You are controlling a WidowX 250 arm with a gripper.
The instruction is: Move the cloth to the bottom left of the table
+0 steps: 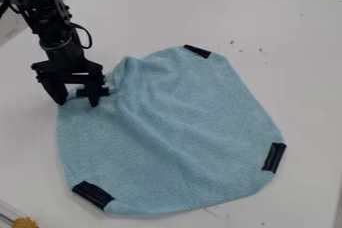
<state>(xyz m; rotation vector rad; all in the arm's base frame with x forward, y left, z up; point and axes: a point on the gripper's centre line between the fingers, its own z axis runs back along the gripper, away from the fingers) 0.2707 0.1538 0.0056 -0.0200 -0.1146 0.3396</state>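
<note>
One pale blue cloth lies loosely spread across the middle of the white table, rumpled toward its upper left corner. Over that corner hangs the black gripper, its fingers parted, with a dark patch seemingly between or just behind them. Something yellow sits at bottom left.

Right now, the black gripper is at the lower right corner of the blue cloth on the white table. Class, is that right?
No: the camera view shows the black gripper at the upper left corner of the blue cloth, which does lie on the white table.
</note>
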